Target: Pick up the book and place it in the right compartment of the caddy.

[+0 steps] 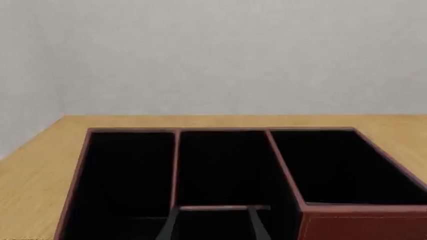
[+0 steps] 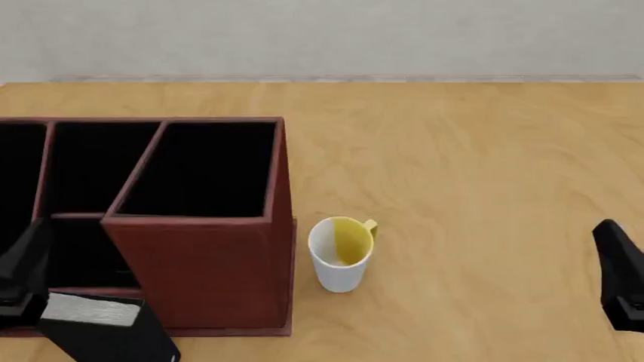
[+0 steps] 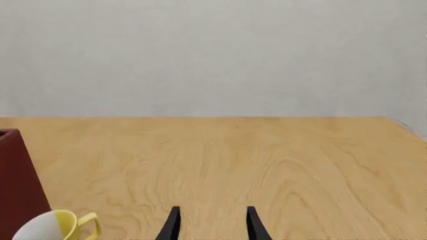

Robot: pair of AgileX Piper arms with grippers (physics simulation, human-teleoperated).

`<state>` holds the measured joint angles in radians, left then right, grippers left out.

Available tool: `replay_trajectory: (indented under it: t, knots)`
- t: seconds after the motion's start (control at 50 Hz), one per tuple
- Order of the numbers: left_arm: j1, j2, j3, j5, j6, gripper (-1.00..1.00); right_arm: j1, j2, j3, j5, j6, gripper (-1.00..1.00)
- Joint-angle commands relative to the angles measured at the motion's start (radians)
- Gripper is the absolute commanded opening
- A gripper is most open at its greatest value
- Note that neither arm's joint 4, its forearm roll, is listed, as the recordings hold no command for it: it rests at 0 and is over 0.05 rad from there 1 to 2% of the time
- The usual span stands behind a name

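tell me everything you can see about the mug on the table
The mug is white outside and yellow inside, with a small yellow handle pointing away from the arms. It looks like smooth ceramic and seems empty. It stands upright on the wooden table, just right of the caddy, close to its front corner with a narrow gap showing between them. No end effector touches it. In the right wrist view only its rim and handle show at the frame edge.

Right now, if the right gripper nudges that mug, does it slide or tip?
Probably slides first: the mug stands upright on smooth wooden table. A push near the rim could tip it, since it narrows toward the base. Once down it would likely roll in an arc, checked by its yellow handle. It looks empty, so probably light.
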<state>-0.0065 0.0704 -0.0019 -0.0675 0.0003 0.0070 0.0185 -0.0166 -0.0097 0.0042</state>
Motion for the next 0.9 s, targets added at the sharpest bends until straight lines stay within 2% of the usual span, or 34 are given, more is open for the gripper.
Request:
replay_trajectory:
  t: [0.02,0.32,0.38,0.46,0.56,0.66,0.78,0.9]
  knots:
    - [0.007,-0.063,-0.002,0.066,0.0,1.0,0.0,-0.01,0.01,0.006,-0.004,1.0]
    - [0.007,-0.063,-0.002,0.066,0.0,1.0,0.008,-0.009,-0.005,0.019,-0.008,1.0]
    - [0.007,-0.063,-0.002,0.066,0.0,1.0,0.026,0.052,-0.033,-0.004,-0.058,1.0]
    - [0.007,-0.063,-0.002,0.066,0.0,1.0,0.075,0.154,-0.069,-0.045,-0.065,1.0]
    - [0.007,-0.063,-0.002,0.066,0.0,1.0,0.067,0.311,-0.133,-0.091,-0.066,1.0]
    - [0.007,-0.063,-0.002,0.066,0.0,1.0,0.121,0.322,-0.193,-0.043,-0.036,1.0]
    - [0.007,-0.063,-0.002,0.066,0.0,1.0,0.209,0.308,-0.272,0.026,-0.036,1.0]
    - [0.007,-0.063,-0.002,0.066,0.0,1.0,0.288,0.347,-0.331,0.051,-0.021,1.0]
